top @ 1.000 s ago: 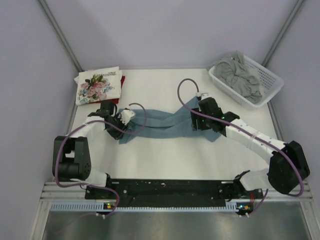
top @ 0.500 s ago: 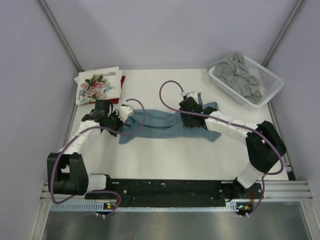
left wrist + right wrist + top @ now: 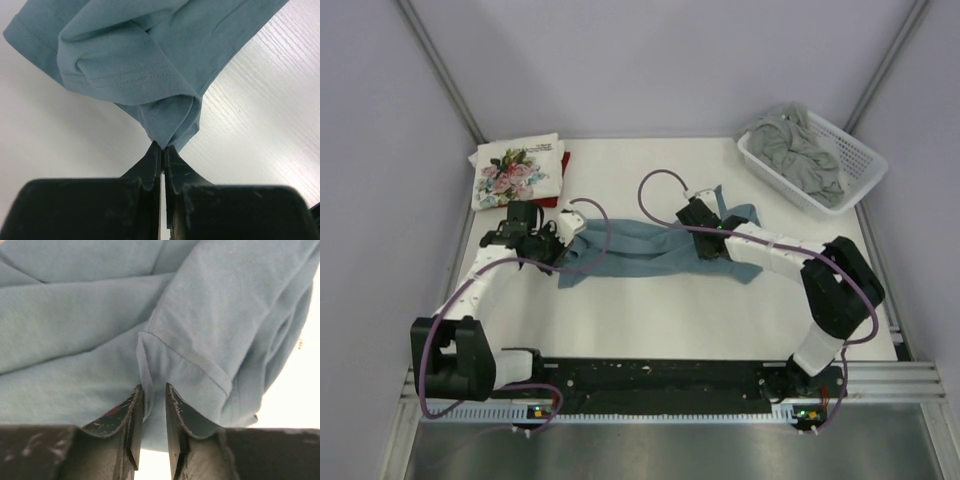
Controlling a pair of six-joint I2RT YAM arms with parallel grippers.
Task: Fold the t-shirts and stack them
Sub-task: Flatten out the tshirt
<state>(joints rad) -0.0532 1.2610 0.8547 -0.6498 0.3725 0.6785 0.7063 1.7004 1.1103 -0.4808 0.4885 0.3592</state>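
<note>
The teal-blue t-shirt (image 3: 640, 250) lies bunched in a long strip across the middle of the table. My left gripper (image 3: 558, 240) is at its left end, shut on a corner of the cloth (image 3: 170, 125). My right gripper (image 3: 703, 222) sits on the shirt's right part. In the right wrist view its jaws (image 3: 154, 387) stand a little apart, with a hem fold of the teal shirt (image 3: 150, 315) between them. The white floral t-shirt (image 3: 515, 170) lies folded at the back left on the dark red one (image 3: 563, 168). The grey t-shirt (image 3: 798, 150) is crumpled in the basket.
A white lattice basket (image 3: 868, 160) stands at the back right corner. The folded stack is close behind my left arm. Purple cables loop above both wrists. Walls close the table on three sides.
My right gripper came down a little at the shirt's right part; a sleeve now sticks out behind it. My left gripper rose slightly and closed on the cloth.
</note>
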